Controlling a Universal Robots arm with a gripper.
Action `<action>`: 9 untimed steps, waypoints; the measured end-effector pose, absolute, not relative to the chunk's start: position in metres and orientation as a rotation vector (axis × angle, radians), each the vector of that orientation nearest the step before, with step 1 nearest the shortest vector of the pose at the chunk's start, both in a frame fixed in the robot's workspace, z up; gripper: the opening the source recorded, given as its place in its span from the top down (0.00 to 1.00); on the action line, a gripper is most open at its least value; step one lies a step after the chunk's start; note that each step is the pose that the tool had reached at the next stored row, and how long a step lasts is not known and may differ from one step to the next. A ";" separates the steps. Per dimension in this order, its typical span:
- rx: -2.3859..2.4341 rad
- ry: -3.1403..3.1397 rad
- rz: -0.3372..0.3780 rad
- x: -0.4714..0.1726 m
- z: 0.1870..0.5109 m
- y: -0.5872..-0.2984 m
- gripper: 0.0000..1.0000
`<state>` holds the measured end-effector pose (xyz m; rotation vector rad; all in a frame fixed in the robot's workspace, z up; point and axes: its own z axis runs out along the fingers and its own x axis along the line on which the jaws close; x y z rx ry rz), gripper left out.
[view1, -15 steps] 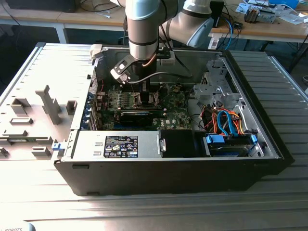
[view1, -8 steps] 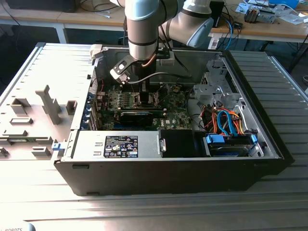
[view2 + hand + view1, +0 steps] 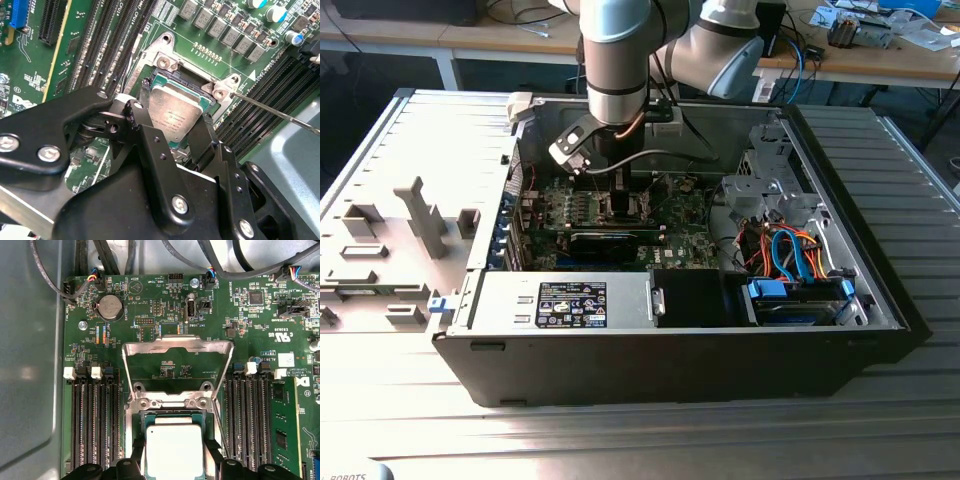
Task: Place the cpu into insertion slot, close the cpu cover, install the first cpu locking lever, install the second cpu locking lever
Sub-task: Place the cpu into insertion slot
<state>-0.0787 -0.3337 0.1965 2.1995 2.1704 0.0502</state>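
Gripping the chip (image 3: 175,112) by two opposite edges, the gripper (image 3: 175,107) is held at the socket (image 3: 175,79); the cover (image 3: 177,341) is raised beyond the socket, so cover closing and both lever steps are judged undone.

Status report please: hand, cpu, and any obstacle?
Hand shut on the cpu, at the insertion slot. Cpu cover open. Locking lever off to the side.

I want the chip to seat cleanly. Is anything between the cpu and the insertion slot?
Nothing visible stands between them. The cpu, held on two sides by the gripper, is right over the insertion slot. In the first wrist view the cpu cover is swung open and back, clear of the slot.
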 end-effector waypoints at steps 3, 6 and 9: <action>2.200 2.171 0.051 -0.079 0.196 -0.334 0.45; 2.200 2.171 0.052 -0.079 0.196 -0.333 0.38; 2.200 2.171 0.051 -0.079 0.196 -0.334 0.38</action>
